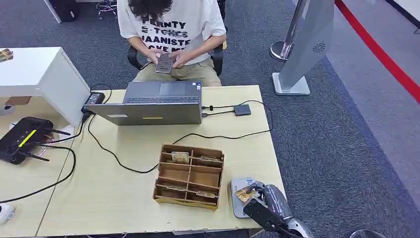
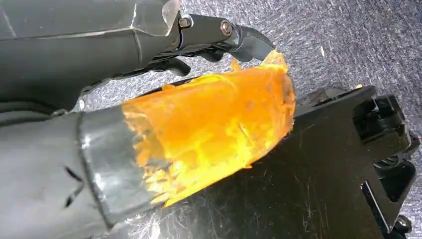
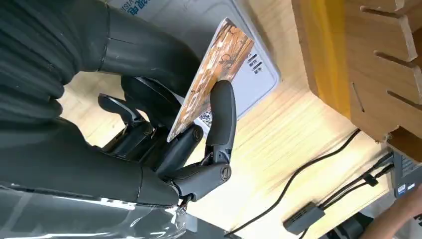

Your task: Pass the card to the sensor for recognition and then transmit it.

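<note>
One card (image 3: pixel 211 74), pinched by the right hand (image 3: pixel 164 134), hovers above the sensor (image 3: pixel 249 69).

Pale wooden table (image 1: pixel 124 208) on grey carpet (image 1: pixel 341 148), white desk (image 1: pixel 44 74) beside.

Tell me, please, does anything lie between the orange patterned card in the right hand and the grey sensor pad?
Nothing visible does: the right hand holds the orange patterned card tilted directly over the flat grey sensor pad, with only open space between them.
</note>
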{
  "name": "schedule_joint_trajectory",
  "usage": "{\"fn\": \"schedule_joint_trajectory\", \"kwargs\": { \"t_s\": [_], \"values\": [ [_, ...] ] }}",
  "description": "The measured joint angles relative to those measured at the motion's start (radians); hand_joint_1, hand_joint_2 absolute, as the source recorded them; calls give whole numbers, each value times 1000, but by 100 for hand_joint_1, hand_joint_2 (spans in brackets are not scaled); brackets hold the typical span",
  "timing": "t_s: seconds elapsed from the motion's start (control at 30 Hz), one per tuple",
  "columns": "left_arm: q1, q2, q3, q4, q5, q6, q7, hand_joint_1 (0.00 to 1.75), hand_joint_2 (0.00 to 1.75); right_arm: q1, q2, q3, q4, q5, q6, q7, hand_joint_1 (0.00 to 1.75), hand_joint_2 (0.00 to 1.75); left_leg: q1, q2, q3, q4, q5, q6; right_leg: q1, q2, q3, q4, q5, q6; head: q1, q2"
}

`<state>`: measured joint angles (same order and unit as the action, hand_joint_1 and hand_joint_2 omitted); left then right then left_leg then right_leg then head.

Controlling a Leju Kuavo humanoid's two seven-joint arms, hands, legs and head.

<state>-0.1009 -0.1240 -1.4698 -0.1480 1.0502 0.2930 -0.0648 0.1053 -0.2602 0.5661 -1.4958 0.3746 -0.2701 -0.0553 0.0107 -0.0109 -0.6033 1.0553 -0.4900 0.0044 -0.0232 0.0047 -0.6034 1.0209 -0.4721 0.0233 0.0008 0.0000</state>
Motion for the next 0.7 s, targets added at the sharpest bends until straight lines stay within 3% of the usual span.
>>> {"fn": "schedule_joint_trajectory", "kwargs": {
  "t_s": [0.7],
  "values": [
    [0,0,0,0,3,-6,0,0,0,0,0,2,8,63,-9,45,175,175,0,0,1,0,0,0,0,0,0,0,0,0,0,0]
  ]
}}
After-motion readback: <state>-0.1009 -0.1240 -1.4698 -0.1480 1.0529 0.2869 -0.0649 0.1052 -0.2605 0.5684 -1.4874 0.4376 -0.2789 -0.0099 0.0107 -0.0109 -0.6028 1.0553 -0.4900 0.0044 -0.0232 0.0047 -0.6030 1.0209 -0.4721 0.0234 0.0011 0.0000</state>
